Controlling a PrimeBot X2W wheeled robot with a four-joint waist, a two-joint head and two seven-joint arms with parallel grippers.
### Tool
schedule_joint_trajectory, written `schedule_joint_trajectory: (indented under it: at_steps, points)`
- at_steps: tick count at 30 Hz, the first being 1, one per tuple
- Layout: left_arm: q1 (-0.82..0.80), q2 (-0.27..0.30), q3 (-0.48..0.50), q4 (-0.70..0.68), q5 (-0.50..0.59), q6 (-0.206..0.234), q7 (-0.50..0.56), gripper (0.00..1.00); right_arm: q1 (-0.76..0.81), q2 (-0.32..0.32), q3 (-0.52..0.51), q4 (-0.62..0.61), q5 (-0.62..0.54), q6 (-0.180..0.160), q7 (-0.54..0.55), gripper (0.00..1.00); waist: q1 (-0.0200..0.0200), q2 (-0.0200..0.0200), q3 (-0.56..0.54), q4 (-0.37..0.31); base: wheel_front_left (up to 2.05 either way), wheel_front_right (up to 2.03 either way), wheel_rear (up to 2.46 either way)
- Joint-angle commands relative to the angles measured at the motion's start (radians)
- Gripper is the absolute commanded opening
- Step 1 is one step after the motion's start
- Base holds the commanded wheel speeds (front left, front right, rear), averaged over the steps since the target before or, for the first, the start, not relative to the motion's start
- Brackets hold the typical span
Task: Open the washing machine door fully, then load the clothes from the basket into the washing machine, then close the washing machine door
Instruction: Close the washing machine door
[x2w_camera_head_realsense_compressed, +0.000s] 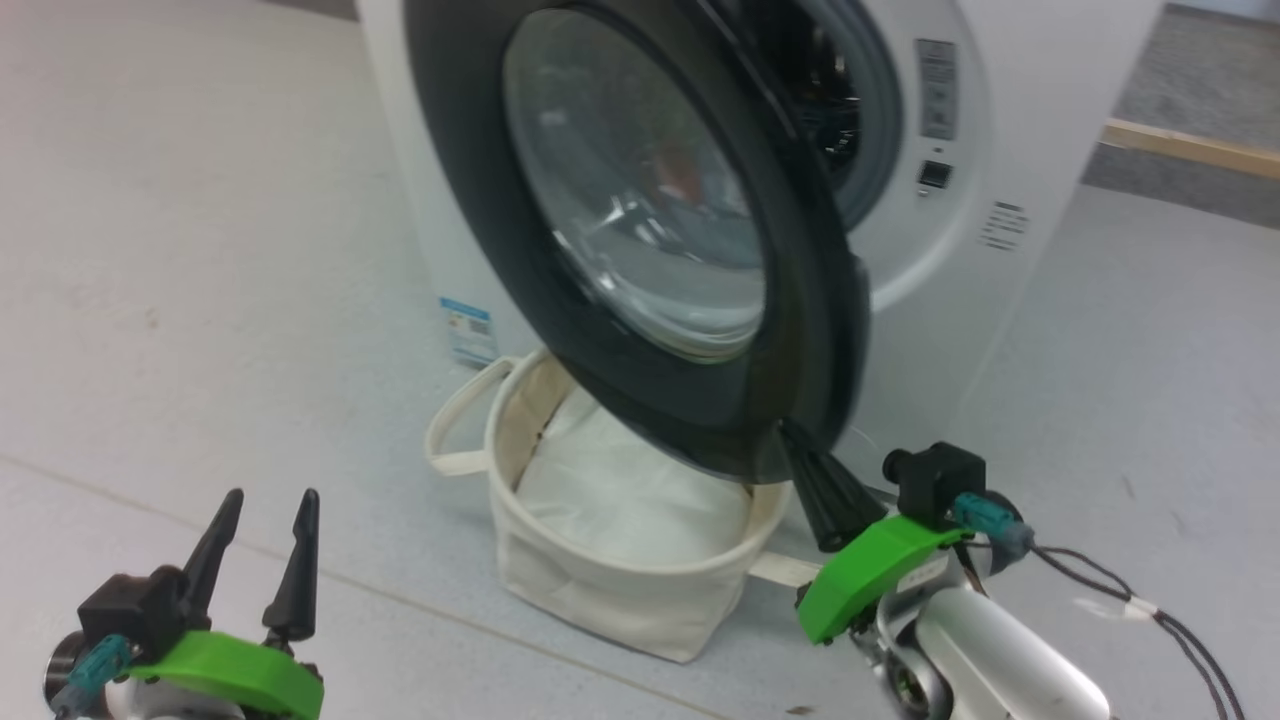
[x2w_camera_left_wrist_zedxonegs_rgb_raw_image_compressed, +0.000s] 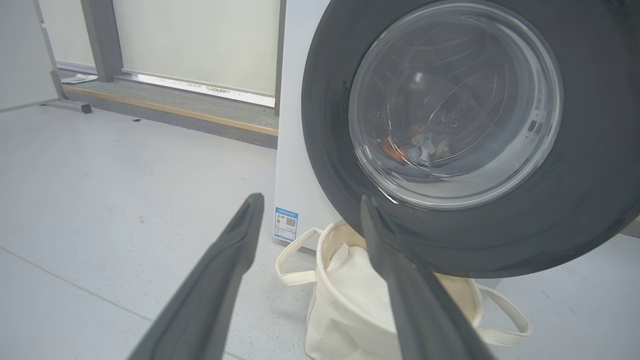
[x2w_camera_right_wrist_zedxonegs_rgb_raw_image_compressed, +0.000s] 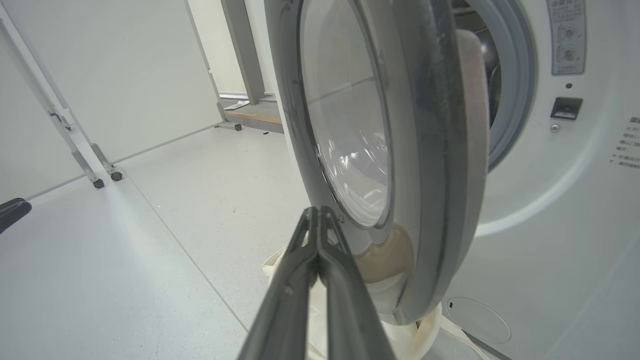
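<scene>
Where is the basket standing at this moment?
In the head view the basket stands on the floor at centre, before the washing machine, partly under its half-open door.

Bright, even light; glare on washing machine door (x2w_camera_head_realsense_compressed: 640, 220); wrist cams fisheye-warped

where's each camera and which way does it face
Head view: on the head, looking down at the washing machine door and basket; left hand open, right hand shut.
Left wrist view: along its open fingers, facing the door's glass.
Right wrist view: along its shut fingers, seeing the door edge-on.
All share door and basket.
</scene>
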Motion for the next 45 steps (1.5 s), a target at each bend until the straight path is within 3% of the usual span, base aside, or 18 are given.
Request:
schedule_joint_trajectory:
  at_steps: [1,6,14,34,45]
  points:
    - [-0.029,0.017,0.029,-0.031,-0.013,-0.006,-0.012,1.00,-0.052,0.010,-0.001,-0.010,0.002,0.001,-0.012,0.00,0.0000,0.0000,0.005,0.051,0.00,0.00,0.00]
    - [-0.028,0.024,0.024,-0.029,-0.017,-0.006,-0.012,1.00,-0.084,0.002,-0.062,0.064,-0.017,0.001,-0.012,0.00,0.0000,0.0000,0.013,0.095,0.00,0.00,0.00]
    - [-0.036,0.032,0.028,-0.038,-0.026,-0.006,-0.012,1.00,-0.117,-0.011,-0.203,0.148,-0.074,0.001,-0.012,0.00,0.0000,0.0000,0.049,0.102,0.00,0.00,0.00]
    - [-0.133,0.056,0.018,-0.074,-0.059,-0.006,-0.012,1.00,-0.391,-0.108,-0.488,0.210,-0.228,0.001,-0.012,0.00,0.0000,0.0000,0.296,0.104,0.00,0.00,0.00]
    - [-0.156,0.048,0.019,-0.093,-0.066,-0.006,-0.012,1.00,-0.534,-0.127,-0.608,0.272,-0.338,0.001,-0.012,0.00,0.0000,0.0000,0.308,0.113,0.00,0.00,0.00]
